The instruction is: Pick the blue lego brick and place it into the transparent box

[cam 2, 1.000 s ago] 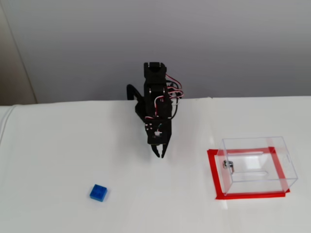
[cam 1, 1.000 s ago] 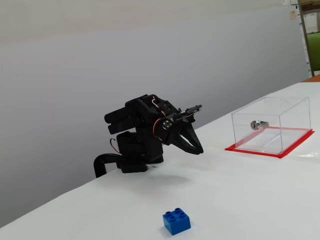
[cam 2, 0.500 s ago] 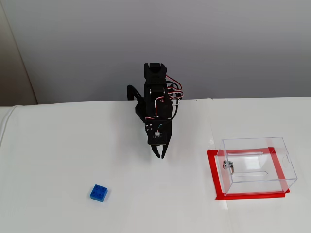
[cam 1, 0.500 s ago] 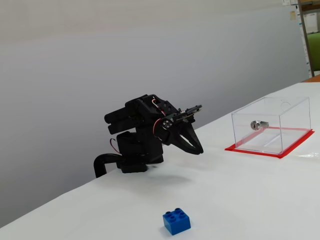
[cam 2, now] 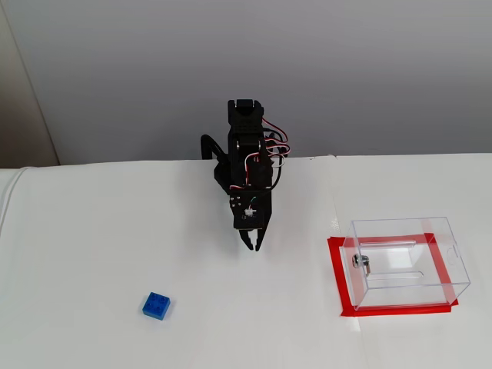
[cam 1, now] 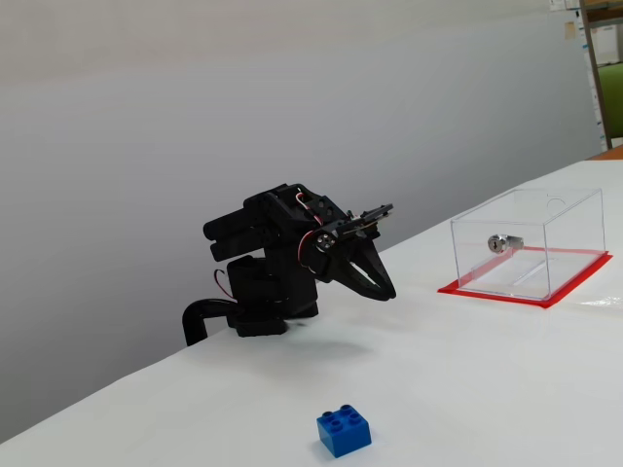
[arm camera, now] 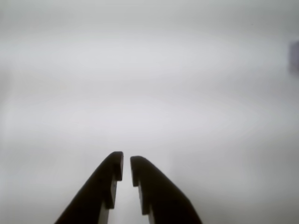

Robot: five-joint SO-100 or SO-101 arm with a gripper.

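The blue lego brick (cam 1: 343,429) lies studs-up on the white table, near the front edge in one fixed view and at the lower left (cam 2: 157,306) in the other. The transparent box (cam 1: 531,243) stands on a red tape outline at the right (cam 2: 419,288), with a silver lock (cam 1: 503,242) on its wall. My gripper (cam 1: 389,294) is folded low in front of the arm's base (cam 2: 252,244), far from both brick and box. Its black fingers (arm camera: 108,177) nearly touch, with only a thin slit and nothing between them (arm camera: 126,158). The wrist view shows bare table and part of the brick at the right edge.
A grey wall (cam 2: 346,69) rises right behind the arm's base (cam 1: 258,311). White table (cam 2: 92,231) spreads between the arm, the brick and the box. A shelf (cam 1: 604,68) shows at the far right edge.
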